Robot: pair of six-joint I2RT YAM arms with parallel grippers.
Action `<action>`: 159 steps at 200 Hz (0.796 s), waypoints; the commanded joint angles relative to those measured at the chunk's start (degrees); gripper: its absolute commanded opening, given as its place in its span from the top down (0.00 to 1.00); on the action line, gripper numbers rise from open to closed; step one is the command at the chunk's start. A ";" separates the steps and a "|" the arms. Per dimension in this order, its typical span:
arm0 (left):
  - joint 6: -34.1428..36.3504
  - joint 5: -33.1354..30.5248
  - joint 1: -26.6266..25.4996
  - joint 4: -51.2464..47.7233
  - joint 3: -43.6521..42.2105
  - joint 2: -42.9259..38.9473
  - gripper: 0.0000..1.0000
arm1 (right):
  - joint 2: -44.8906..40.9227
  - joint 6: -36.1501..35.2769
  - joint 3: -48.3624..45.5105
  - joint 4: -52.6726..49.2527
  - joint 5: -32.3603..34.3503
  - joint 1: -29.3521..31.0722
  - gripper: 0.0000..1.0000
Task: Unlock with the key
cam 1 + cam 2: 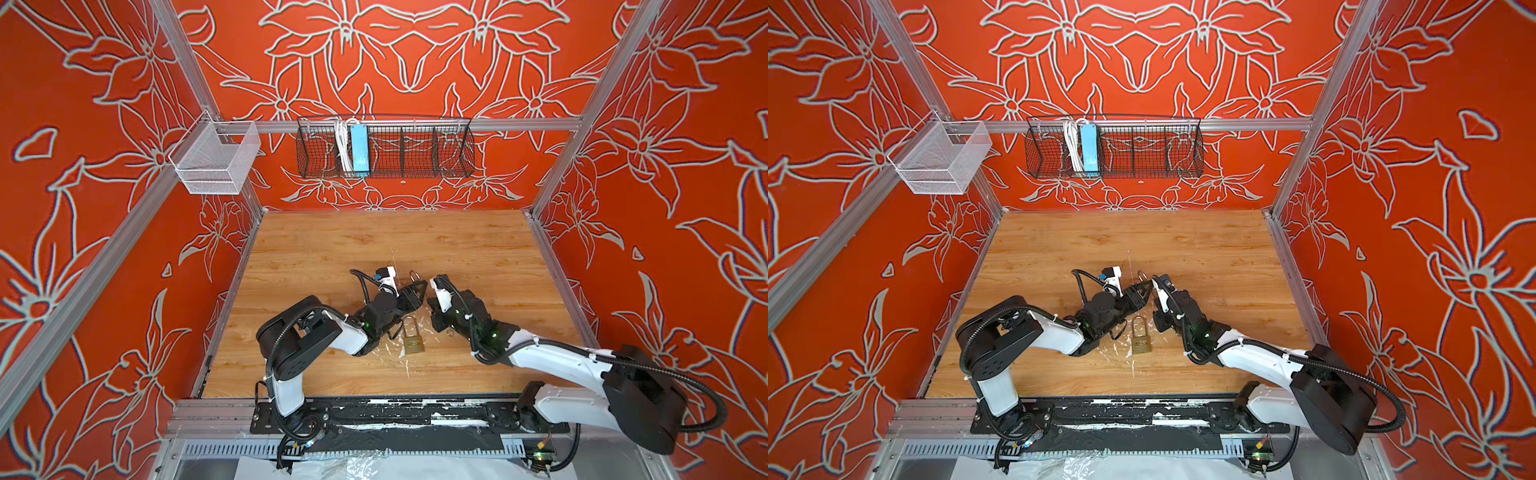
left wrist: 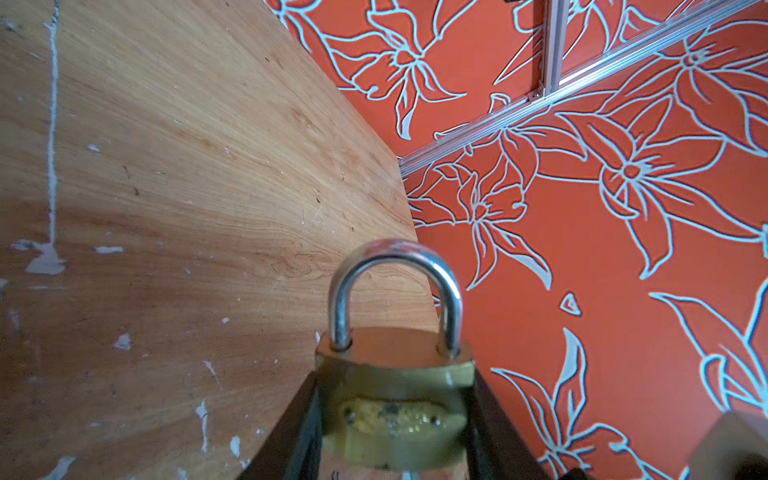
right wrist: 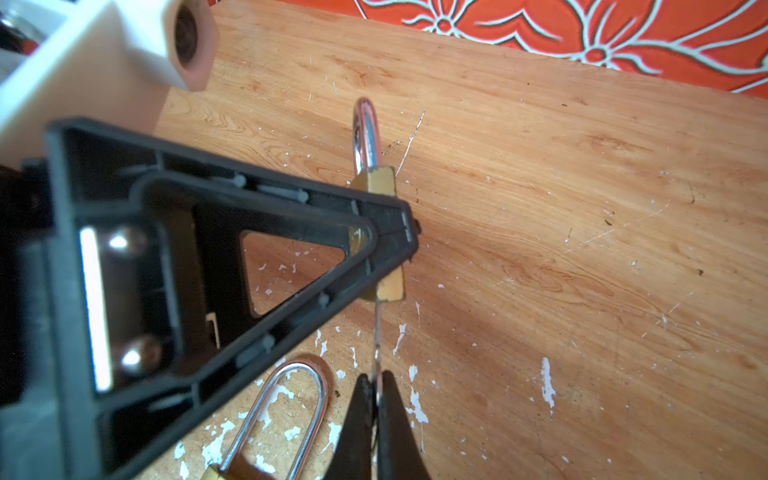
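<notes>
A small brass padlock (image 2: 395,374) with a steel shackle sits between the black fingers of my left gripper (image 2: 395,395), which is shut on its body. In both top views only its shackle (image 1: 414,275) (image 1: 1142,275) shows beyond the left gripper (image 1: 417,286). My right gripper (image 3: 377,384) is shut on a thin key (image 3: 377,332). The blade reaches up to the bottom edge of the held padlock (image 3: 384,183). I cannot tell how far the key sits inside. In a top view the right gripper (image 1: 431,311) is just right of the left one.
A larger brass padlock (image 1: 413,345) (image 1: 1142,345) with a long shackle (image 3: 291,415) lies flat on the wooden table (image 1: 374,245) below both grippers. A black wire basket (image 1: 386,151) and a white mesh basket (image 1: 216,162) hang on the frame rails. Red walls enclose three sides.
</notes>
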 commanded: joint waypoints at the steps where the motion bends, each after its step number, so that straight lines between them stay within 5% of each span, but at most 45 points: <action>1: 0.00 10.97 -5.50 -0.89 0.49 0.38 1.00 | -1.92 0.74 2.92 16.19 -7.69 2.08 1.00; 93: 2.24 9.90 -7.71 0.13 1.38 2.46 1.00 | -4.04 0.56 4.41 15.38 -16.77 2.04 1.00; 159: 3.15 16.18 -7.71 3.33 2.54 3.84 1.00 | -5.37 0.57 5.01 13.65 -24.19 -2.89 1.00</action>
